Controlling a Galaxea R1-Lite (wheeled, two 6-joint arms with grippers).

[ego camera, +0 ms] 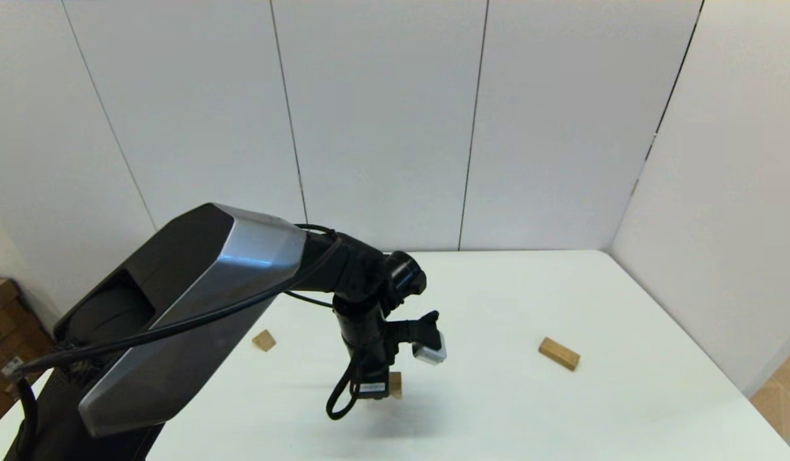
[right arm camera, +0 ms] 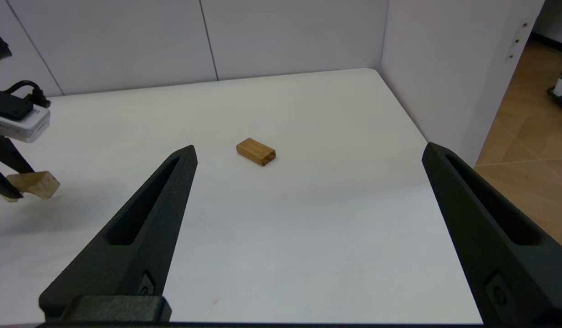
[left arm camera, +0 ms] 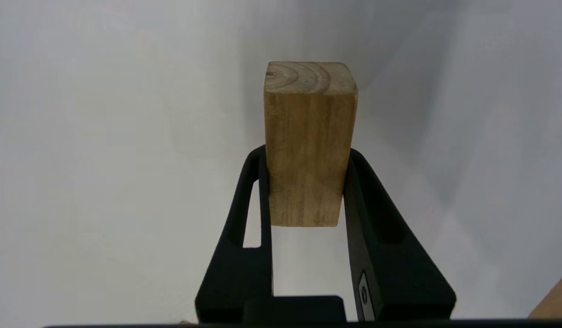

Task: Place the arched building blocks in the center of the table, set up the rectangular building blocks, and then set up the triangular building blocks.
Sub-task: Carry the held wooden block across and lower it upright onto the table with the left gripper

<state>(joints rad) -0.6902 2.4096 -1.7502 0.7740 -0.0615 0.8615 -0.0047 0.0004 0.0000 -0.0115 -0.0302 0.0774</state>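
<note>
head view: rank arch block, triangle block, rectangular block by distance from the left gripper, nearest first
1. Arched block: clamped in the left gripper, near the middle of the table.
2. Triangular block: lying on the robot's left, beside the left forearm.
3. Rectangular block: lying flat, off to the robot's right.

The right gripper is open, out of the head view.
</note>
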